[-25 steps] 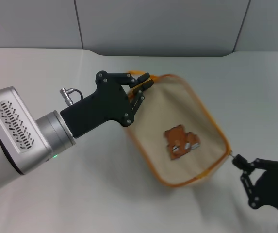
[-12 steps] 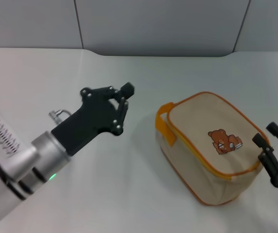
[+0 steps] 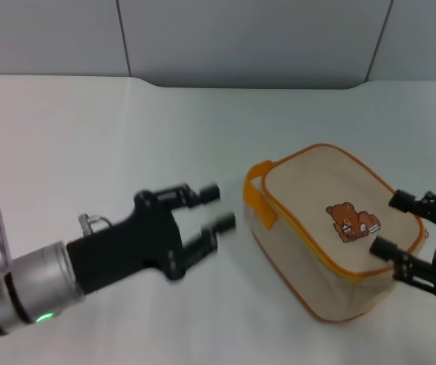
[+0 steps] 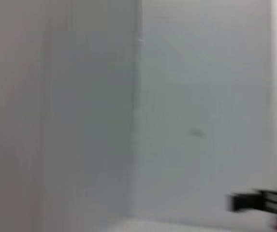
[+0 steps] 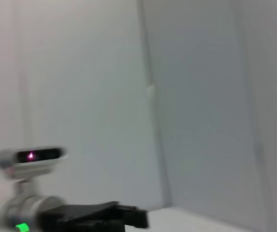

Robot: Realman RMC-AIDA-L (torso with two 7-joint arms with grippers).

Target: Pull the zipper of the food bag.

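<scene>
Two grippers noted, neither gripping anything. Left gripper (image 3: 218, 207): fingers spread apart, hovering over the white table (image 3: 88, 129), near the food bag (image 3: 332, 236) but clear of it. Food bag resting on table right of centre, bear print (image 3: 349, 220) facing up, orange strap loop (image 3: 259, 196) at its left end. Zipper not discernible. Right gripper (image 3: 399, 224): fingers parted, at bag's right edge; contact unclear, arm cut off at frame edge. Wrist views blurred, mostly grey wall.

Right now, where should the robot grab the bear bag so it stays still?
Probably the orange strap loop at the food bag end facing the open left gripper. It sticks out clear of the body, so the fingers could close across it from the robot's left. The open right gripper sits at the opposite end.
</scene>
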